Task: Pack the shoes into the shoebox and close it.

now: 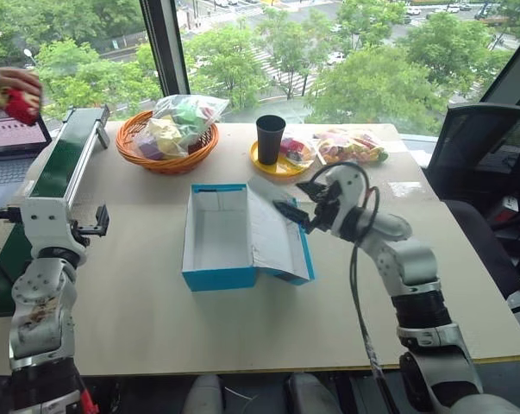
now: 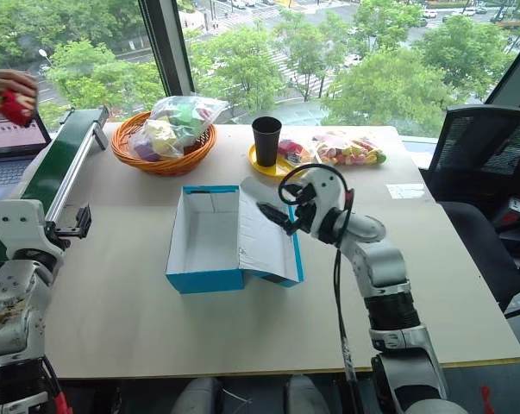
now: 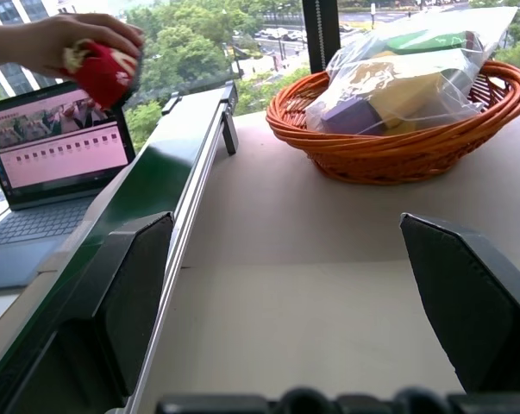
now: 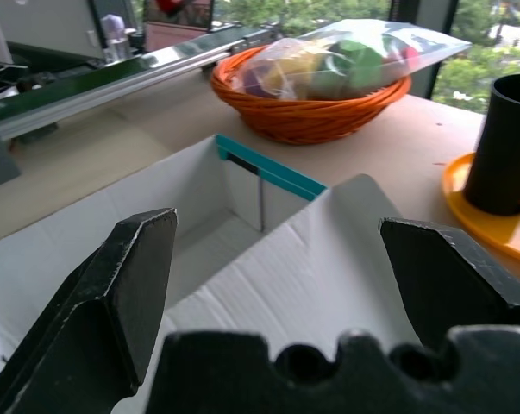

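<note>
Head views: shoebox (image 1: 218, 237) open mid-bench, white inside bare, lid (image 1: 277, 235) flopped toward the right edge. Right gripper (image 1: 299, 201) hovering over that lid, jaws spread wide, gripping nothing. Left gripper (image 1: 102, 221) out by the left edge beside the green conveyor (image 1: 68, 159), jaws likewise wide and empty. Red shoe (image 1: 18, 105) up off the far-left corner in a person's hand (image 1: 8, 81), not yet on the bench.

Left wrist view: same shoe (image 3: 104, 73) held above the conveyor's far end, laptop (image 3: 57, 147) behind, orange basket (image 3: 404, 129) toward the far edge.

Right wrist view: wide-apart jaws framing the box's empty interior (image 4: 169, 228).

Reads as nothing packed so far: shoes to arrive, both to go in, lid to fold shut.
</note>
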Controlling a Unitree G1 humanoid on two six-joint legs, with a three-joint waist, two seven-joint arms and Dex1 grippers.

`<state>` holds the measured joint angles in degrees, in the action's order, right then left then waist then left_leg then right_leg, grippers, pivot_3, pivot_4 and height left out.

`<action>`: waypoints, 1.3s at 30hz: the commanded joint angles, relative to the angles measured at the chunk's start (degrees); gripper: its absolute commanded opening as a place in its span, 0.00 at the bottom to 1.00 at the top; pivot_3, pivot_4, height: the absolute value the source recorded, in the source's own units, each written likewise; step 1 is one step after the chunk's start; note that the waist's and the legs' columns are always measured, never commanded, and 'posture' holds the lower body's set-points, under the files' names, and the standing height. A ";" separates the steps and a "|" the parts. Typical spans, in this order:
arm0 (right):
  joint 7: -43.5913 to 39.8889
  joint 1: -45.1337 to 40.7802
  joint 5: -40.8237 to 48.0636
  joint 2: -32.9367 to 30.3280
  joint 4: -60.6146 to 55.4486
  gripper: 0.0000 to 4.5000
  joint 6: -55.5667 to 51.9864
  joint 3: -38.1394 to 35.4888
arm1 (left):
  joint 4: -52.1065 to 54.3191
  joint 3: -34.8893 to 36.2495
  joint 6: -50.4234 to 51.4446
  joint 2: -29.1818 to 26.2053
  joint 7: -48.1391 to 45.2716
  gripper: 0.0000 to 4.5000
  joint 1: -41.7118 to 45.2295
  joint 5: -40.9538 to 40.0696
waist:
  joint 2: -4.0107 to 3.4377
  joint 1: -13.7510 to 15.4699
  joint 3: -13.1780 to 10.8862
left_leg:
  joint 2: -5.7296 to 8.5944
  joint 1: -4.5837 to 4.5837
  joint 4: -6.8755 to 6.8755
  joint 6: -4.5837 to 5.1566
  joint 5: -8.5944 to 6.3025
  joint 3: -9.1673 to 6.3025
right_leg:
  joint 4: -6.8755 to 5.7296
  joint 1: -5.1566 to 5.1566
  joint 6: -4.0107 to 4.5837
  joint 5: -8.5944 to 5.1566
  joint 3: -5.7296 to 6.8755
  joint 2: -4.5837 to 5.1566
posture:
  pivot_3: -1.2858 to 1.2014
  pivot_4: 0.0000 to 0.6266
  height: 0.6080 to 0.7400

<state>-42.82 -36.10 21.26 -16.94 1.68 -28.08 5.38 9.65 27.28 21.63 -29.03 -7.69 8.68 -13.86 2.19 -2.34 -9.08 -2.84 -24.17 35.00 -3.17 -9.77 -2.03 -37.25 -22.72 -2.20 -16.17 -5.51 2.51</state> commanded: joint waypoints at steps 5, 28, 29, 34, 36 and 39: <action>-4.68 -3.37 1.41 4.01 0.96 0.98 1.66 3.22 | 1.25 10.02 3.99 -1.36 1.84 1.00 -1.24 -4.56 | 0.02 -0.27 -0.02 | 0.00 -0.04 0.17 0.00 0.01 0.00 | -0.46 -0.27 0.01 0.00 0.00 -0.03 | 0.52 0.24 0.96; -9.18 -6.56 0.34 6.56 2.54 0.98 0.69 6.26 | -34.25 12.97 -7.20 -18.35 -14.14 1.00 5.50 -4.74 | 0.06 -0.39 -0.06 | -0.03 -0.05 0.25 -0.06 0.07 0.01 | -0.79 -0.48 0.09 -0.04 0.02 -0.09 | 0.52 0.24 0.96; -9.11 -6.36 0.29 6.48 2.06 0.98 0.59 6.39 | -37.23 12.78 -8.69 -19.41 -15.26 1.00 6.08 -4.56 | 0.05 -0.36 -0.06 | -0.03 -0.05 0.25 -0.06 0.07 0.01 | -0.79 -0.48 0.10 -0.04 0.03 -0.09 | 0.52 0.24 0.96; -8.79 -5.66 0.96 6.31 0.17 0.98 -0.67 6.32 | -48.07 12.03 -12.69 -21.95 -18.71 1.00 9.28 -4.90 | 0.06 -0.25 -0.07 | -0.03 -0.05 0.25 -0.06 0.07 0.01 | -0.80 -0.48 0.10 -0.05 0.04 -0.08 | 0.52 0.24 0.96; -8.66 -4.96 1.50 6.23 -1.53 0.98 -1.83 6.50 | -52.78 11.96 -14.48 -22.75 -19.77 1.00 10.90 -4.97 | 0.06 -0.16 -0.06 | -0.04 -0.06 0.25 -0.06 0.07 0.01 | -0.81 -0.48 0.10 -0.05 0.05 -0.08 | 0.52 0.24 0.96; -7.49 -3.98 1.50 6.22 -3.48 0.98 -2.69 6.33 | -57.97 10.25 -16.96 -23.25 -21.55 1.00 12.97 -4.04 | 0.09 -0.16 -0.06 | -0.04 -0.07 0.25 -0.06 0.07 0.01 | -0.80 -0.48 0.10 -0.05 0.06 -0.08 | 0.52 0.24 0.96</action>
<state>-51.07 -40.11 21.57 -10.57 1.43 -30.28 12.51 -46.48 38.30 7.44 -50.30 -27.91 20.20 -18.31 2.28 -2.49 -9.14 -2.88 -24.24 35.26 -3.22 -9.70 -2.02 -38.05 -23.20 -2.10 -16.21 -5.45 2.43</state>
